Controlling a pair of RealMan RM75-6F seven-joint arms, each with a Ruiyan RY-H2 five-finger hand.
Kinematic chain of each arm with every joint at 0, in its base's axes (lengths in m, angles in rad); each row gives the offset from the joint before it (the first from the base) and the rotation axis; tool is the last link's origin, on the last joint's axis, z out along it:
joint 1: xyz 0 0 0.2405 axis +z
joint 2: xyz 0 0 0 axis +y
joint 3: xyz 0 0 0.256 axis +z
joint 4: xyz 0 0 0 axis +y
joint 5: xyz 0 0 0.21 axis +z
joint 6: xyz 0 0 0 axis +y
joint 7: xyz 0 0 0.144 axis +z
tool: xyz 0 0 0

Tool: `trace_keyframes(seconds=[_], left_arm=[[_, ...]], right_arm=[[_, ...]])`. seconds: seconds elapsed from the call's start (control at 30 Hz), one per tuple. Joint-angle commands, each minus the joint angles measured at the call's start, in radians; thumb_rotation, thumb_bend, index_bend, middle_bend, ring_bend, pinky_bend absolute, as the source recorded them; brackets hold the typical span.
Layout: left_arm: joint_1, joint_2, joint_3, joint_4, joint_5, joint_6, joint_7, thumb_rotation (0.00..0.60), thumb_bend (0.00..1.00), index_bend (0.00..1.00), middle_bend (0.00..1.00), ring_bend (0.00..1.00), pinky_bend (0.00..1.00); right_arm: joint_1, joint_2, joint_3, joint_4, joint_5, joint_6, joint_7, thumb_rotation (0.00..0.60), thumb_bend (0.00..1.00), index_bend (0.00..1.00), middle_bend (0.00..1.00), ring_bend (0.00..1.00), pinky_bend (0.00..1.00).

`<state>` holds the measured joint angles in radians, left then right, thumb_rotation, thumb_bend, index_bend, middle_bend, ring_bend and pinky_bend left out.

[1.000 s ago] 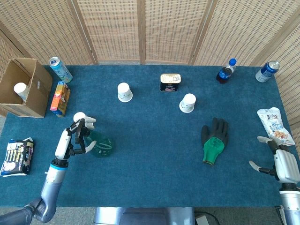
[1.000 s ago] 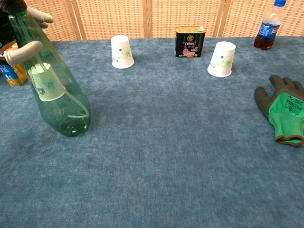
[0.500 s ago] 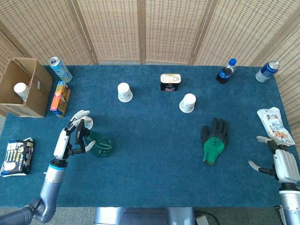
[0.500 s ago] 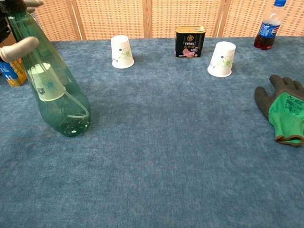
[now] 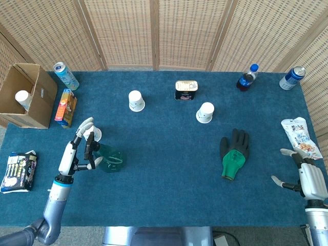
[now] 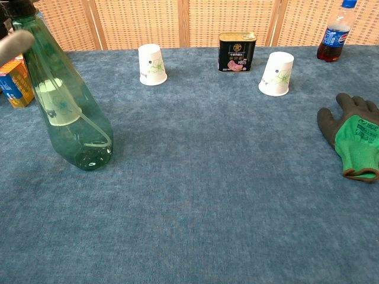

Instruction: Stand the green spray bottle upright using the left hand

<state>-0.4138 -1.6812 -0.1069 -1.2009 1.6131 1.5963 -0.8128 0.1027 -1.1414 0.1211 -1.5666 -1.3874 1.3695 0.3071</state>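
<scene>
The green spray bottle (image 5: pixel 108 159) stands on its base at the table's left front; its clear green body (image 6: pixel 66 103) fills the left of the chest view, leaning away to the upper left, black spray head at the frame's top corner. My left hand (image 5: pixel 81 148) is just left of the bottle's top with its fingers spread apart. One pale finger (image 6: pixel 15 42) shows beside the bottle's neck; I cannot tell whether it touches. My right hand (image 5: pixel 306 176) rests open at the table's right front edge, holding nothing.
Two upturned paper cups (image 5: pixel 136 100) (image 5: pixel 205 112), a tin (image 5: pixel 186 89), a green and black glove (image 5: pixel 233 154), a cola bottle (image 5: pixel 247 78) and cans (image 5: pixel 292 78) (image 5: pixel 66 76) lie further back. A cardboard box (image 5: pixel 23 95), an orange carton (image 5: pixel 66 107) and snack packs (image 5: pixel 18 171) (image 5: pixel 300 137) line the sides.
My left hand has let go of the bottle: its fingers have spread wider, but it has stayed by the bottle's top. The bottle has stayed standing in place. The right hand has not moved.
</scene>
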Motion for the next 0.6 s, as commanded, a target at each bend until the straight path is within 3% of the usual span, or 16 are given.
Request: trace_keyframes(seconds=[0.03,0.6], left_arm=[[0.0,0.002,0.001,-0.002,0.0,-0.005,0.002,0.319,0.23,0.04,0.0,0.0,0.09],[0.057,0.122,0.038,-0.086,0.001,0.007,0.057,0.307,0.23,0.03,0.0,0.0,0.11]], right_arm=[[0.0,0.0,0.0,0.0,0.0,0.0,0.001,0.6,0.2,0.23,0.3,0.12,0.16],[0.009,-0.006,0.0,0.003,-0.002,-0.012,0.01,0.6,0.2,0.23,0.3,0.12,0.16]])
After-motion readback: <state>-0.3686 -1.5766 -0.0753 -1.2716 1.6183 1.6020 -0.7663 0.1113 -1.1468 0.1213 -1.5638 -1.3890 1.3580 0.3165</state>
